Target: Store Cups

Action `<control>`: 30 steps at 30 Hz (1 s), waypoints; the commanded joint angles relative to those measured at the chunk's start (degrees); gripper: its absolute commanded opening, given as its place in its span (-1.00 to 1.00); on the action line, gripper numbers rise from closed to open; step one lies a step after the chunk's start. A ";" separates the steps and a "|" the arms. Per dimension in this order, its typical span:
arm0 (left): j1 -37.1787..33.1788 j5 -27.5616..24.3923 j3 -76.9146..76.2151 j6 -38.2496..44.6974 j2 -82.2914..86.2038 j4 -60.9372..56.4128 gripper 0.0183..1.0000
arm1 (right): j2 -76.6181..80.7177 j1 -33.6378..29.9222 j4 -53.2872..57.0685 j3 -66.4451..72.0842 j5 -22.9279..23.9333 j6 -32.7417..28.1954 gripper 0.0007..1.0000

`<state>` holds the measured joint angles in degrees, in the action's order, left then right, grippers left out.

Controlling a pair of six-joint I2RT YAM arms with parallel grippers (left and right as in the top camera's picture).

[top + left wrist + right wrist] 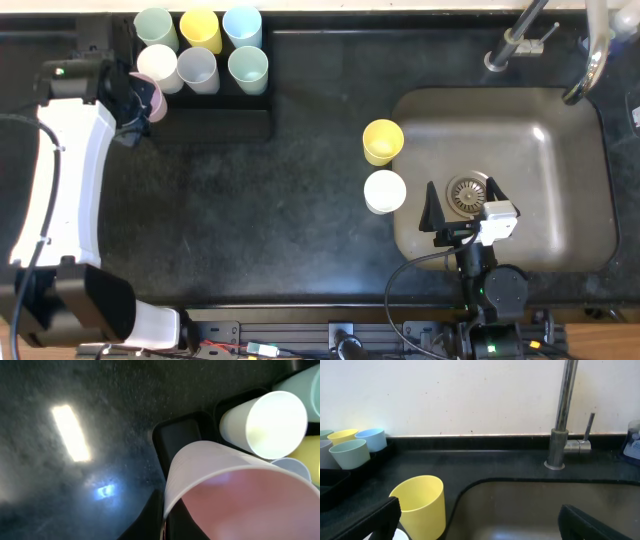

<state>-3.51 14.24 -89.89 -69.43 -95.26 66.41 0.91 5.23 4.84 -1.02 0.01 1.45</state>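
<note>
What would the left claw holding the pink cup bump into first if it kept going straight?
Probably the black tray's empty slot, just beside the white cup, though depth is hard to judge.

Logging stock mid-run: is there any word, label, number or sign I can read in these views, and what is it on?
No text is readable.
Container on the counter past the faucet: it has a blue label, and any print on it is too blurred to read.
Pink cup and yellow cup: no print visible.
</note>
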 commanded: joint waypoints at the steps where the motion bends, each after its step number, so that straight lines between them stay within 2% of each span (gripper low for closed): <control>1: -0.24 -0.70 0.57 -3.43 -1.62 -0.22 -0.96 | -0.15 -0.35 -0.22 0.66 -0.15 -0.20 0.99; 8: -0.94 -0.09 0.57 8.13 -5.01 -1.75 -0.96 | -0.15 -0.35 -0.22 0.66 -0.15 -0.20 1.00; 14: -2.78 -1.31 0.57 14.03 -8.46 -5.03 -0.96 | -0.15 -0.35 -0.22 0.66 -0.15 -0.20 1.00; 18: -3.98 -1.51 0.59 15.47 -9.68 -6.16 -0.96 | -0.15 -0.35 -0.22 0.66 -0.15 -0.20 0.99; 23: -4.31 -4.13 0.59 17.40 -11.82 -8.55 -0.96 | -0.15 -0.35 -0.22 0.66 -0.15 -0.20 1.00; 30: -4.31 -3.72 0.59 17.38 -13.92 -9.77 -0.96 | -0.15 -0.35 -0.22 0.66 -0.15 -0.20 0.99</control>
<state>-7.60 10.87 -89.49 -53.34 -108.31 57.23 0.91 5.23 4.84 -1.02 0.01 1.45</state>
